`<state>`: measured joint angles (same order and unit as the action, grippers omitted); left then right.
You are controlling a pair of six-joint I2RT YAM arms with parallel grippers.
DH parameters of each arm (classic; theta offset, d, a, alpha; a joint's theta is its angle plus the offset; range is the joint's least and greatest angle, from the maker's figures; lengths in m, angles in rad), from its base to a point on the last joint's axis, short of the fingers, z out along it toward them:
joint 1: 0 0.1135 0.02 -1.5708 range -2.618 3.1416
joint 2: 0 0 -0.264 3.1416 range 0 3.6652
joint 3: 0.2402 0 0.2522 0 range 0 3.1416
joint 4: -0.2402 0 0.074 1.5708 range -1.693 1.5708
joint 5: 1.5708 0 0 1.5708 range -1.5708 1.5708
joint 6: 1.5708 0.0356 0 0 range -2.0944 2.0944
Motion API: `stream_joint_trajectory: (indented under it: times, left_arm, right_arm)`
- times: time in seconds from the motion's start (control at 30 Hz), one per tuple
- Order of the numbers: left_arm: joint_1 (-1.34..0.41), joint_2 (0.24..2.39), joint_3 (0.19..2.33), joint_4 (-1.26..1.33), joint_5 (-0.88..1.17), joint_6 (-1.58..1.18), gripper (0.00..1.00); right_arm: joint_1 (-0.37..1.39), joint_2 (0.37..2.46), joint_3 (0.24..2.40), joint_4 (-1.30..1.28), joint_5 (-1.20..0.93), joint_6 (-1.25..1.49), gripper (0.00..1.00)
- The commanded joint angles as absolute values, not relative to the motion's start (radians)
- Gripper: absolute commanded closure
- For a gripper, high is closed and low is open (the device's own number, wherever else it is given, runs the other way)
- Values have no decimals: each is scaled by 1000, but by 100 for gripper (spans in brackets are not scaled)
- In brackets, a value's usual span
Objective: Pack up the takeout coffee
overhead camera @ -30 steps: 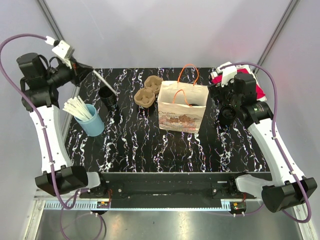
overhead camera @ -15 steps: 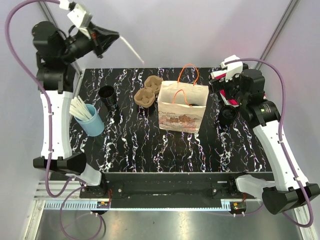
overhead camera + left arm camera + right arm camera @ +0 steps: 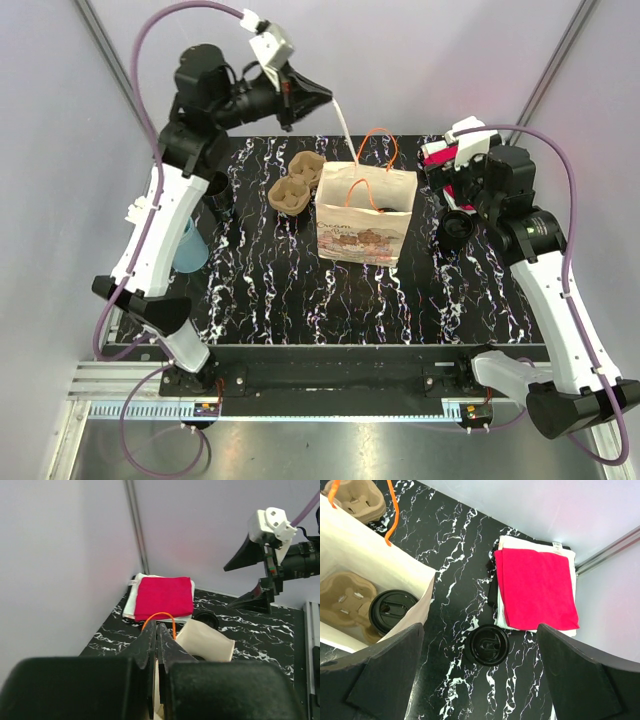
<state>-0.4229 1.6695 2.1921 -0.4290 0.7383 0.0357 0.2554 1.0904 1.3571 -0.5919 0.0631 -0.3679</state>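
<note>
A brown paper bag [image 3: 365,215] with orange handles stands mid-table. The right wrist view shows a cardboard cup carrier [image 3: 342,600] and a black lidded coffee cup [image 3: 394,610] inside the bag. My left gripper [image 3: 325,97] is raised above the bag's far left corner, shut on a thin white stir stick [image 3: 340,118] that points down at the bag; in the left wrist view its jaws [image 3: 157,625] are pressed together over the bag [image 3: 205,640]. My right gripper [image 3: 452,185] is open and empty above a second black lidded cup [image 3: 489,644] on the table right of the bag.
A second cup carrier [image 3: 297,185] lies left of the bag. A black open cup [image 3: 215,190] and a blue cup of stir sticks [image 3: 190,250] sit at the left, partly hidden by my left arm. A red cloth on white cloths [image 3: 535,587] lies at the far right corner.
My left arm has swung from the far left corner up and to the right with the stir stick, which is now over the bag. The right gripper has barely moved.
</note>
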Motion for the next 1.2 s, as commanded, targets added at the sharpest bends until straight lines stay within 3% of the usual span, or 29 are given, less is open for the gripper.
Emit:
stream_joint_trajectory:
  times: [0.0,1.17]
  left_arm:
    - [-477,1677,2181,-434,680,94,100]
    - [-561,1842,2066,-454,604,215,100]
  right_arm:
    - [245,1069,1347,-581,71,-368,0]
    - [232,1062,1287,-551,43,-360,1]
